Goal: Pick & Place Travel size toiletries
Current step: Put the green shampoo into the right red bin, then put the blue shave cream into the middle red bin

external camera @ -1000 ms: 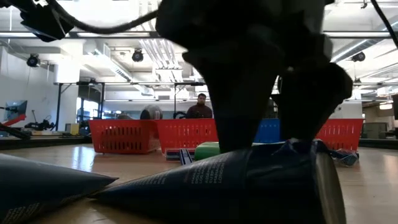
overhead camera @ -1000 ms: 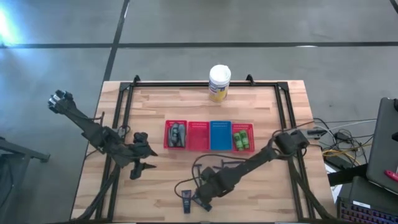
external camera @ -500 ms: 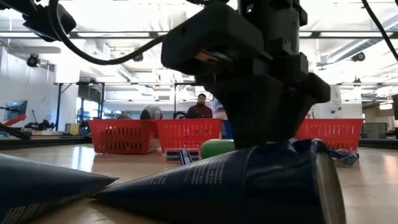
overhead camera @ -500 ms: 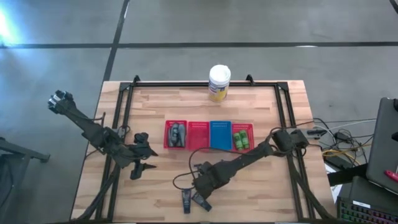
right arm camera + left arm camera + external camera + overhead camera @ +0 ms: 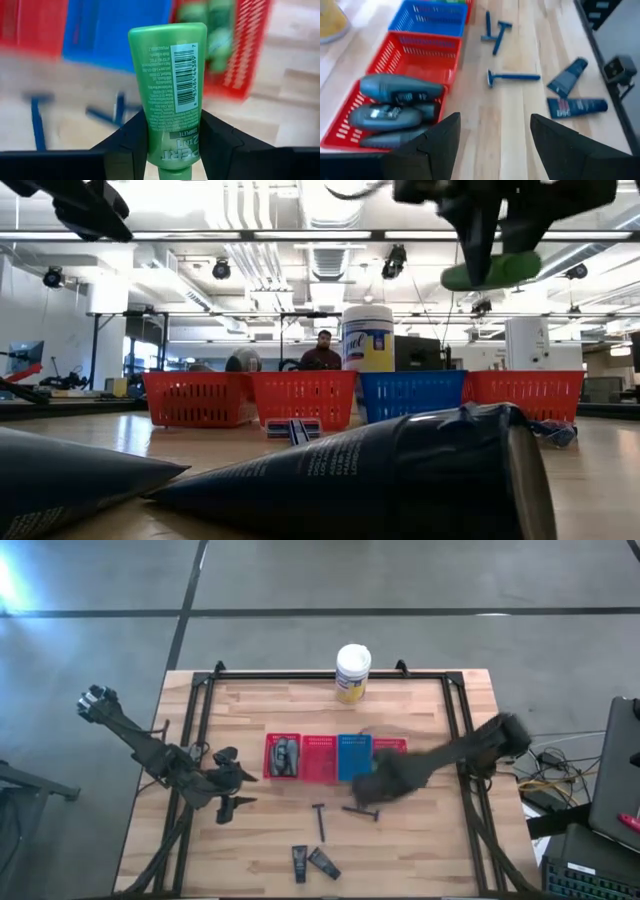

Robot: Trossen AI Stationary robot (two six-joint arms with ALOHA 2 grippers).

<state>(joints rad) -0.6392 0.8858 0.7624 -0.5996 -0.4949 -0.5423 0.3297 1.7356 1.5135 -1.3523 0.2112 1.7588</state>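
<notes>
The right hand (image 5: 375, 783) has left the near edge of the counter (image 5: 260, 840) since a second ago and now hangs, blurred, just in front of the blue tray (image 5: 354, 757) and the rightmost red tray (image 5: 391, 747). From above, four trays stand in a row: grey bottles (image 5: 286, 757) in the leftmost, an empty-looking red one, the blue, then the red. A white-lidded jar (image 5: 353, 672) stands at the far edge. Three dark sticks (image 5: 320, 820) lie between the trays and two black tubes (image 5: 310, 861) near the front edge. The left hand (image 5: 226, 808) waits left of the trays.

From counter level, the black tubes fill the foreground and hide much of the counter; the green bottle (image 5: 493, 270) rides high, lying roughly level in the right hand, above the tray row. A person (image 5: 322, 352) sits far behind.

The left wrist view shows its fingers (image 5: 437, 145) spread wide, gripping nothing, grey bottles just ahead.

The right wrist view shows the fingers (image 5: 131, 137) clamped on the green bottle's cap end, its long axis pointing straight out from the hand toward the trays.
</notes>
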